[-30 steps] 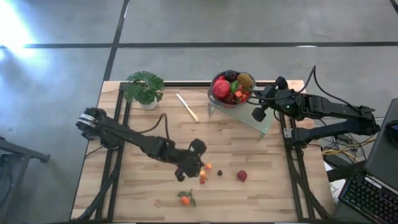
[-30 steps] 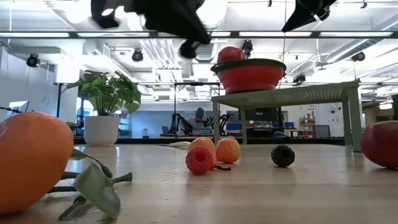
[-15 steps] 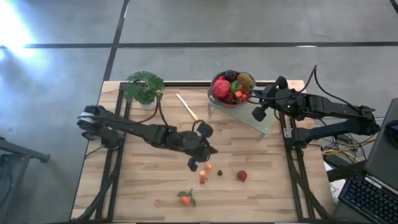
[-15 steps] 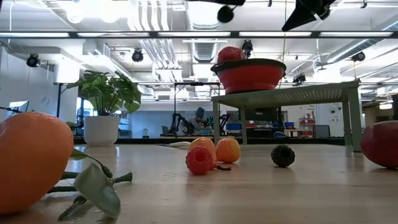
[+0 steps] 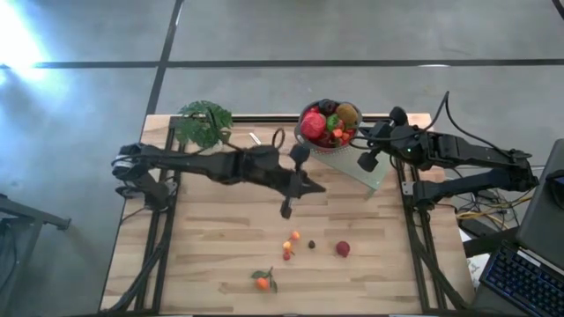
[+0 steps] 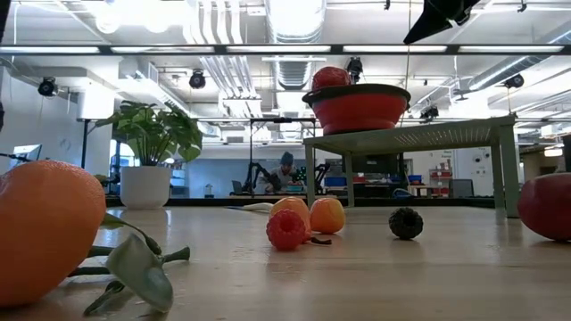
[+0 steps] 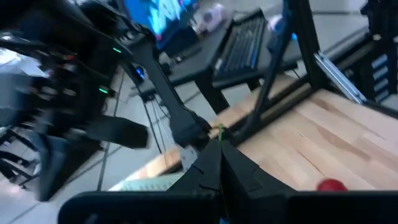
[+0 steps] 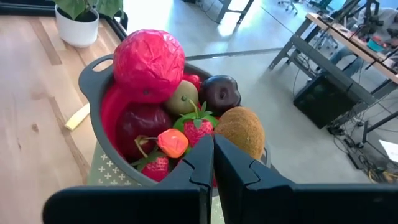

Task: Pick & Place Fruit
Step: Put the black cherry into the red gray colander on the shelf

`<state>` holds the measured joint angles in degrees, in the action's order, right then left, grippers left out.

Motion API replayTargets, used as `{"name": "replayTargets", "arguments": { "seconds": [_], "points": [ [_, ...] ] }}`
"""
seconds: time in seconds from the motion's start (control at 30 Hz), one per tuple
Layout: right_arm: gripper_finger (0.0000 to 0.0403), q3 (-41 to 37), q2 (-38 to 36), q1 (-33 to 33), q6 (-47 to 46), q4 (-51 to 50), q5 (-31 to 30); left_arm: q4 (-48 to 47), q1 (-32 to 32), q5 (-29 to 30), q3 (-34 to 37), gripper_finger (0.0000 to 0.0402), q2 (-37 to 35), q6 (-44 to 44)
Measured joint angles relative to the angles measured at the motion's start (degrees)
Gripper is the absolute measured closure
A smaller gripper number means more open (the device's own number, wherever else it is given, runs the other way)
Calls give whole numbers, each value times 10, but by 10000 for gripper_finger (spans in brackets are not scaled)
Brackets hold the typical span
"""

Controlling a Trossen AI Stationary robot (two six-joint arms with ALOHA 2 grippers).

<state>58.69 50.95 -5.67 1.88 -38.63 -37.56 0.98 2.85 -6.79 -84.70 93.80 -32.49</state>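
Note:
A bowl (image 5: pixel 328 125) heaped with red, dark and brown fruit stands on a pale stand (image 5: pixel 374 173) at the far right. Loose on the board lie a leafy tangerine (image 5: pixel 263 282), small orange and red berries (image 5: pixel 289 245), a dark berry (image 5: pixel 311 244) and a red piece (image 5: pixel 342 249). My left gripper (image 5: pixel 319 187) hangs shut above mid-table, left of the stand and clear of the loose fruit. My right gripper (image 8: pixel 213 155) waits shut over the bowl's right rim (image 8: pixel 93 81). My left gripper is shut with a thin green sliver (image 7: pixel 220 129) sticking out past its fingertips (image 7: pixel 211 163). The fingers hide whatever else lies between them. The gripper is well above the board.
A potted plant (image 5: pixel 204 123) stands at the far left corner. A pale knife (image 5: pixel 256 138) lies beside it, partly under the left arm. In the low view the tangerine (image 6: pixel 45 227) fills the near left. Bare board lies along the near left side (image 5: pixel 194 264).
My left gripper has risen and swung from above the small berries toward the far right, nearing the stand and bowl, and has left the top of the low view. It has stayed shut. The loose fruit on the board has kept its place.

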Motion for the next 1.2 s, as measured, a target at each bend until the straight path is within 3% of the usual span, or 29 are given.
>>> {"name": "replayTargets", "arguments": {
  "seconds": [0.2, 0.47, 0.87, 1.2],
  "points": [
    [394, -2, 2, 0, 1, 0, 0, 3, -30, -16, -21, 401, 0, -2],
    [394, -2, 2, 0, 0, 0, 0, 58, -89, -103, -24, 401, 0, 40],
    [394, -3, 2, 0, 0, 0, 0, 84, -121, -125, -39, 401, 6, 62],
    [394, -3, 2, 0, 1, 2, 0, 32, -129, -106, -86, 401, 7, 68]
  ]
}}
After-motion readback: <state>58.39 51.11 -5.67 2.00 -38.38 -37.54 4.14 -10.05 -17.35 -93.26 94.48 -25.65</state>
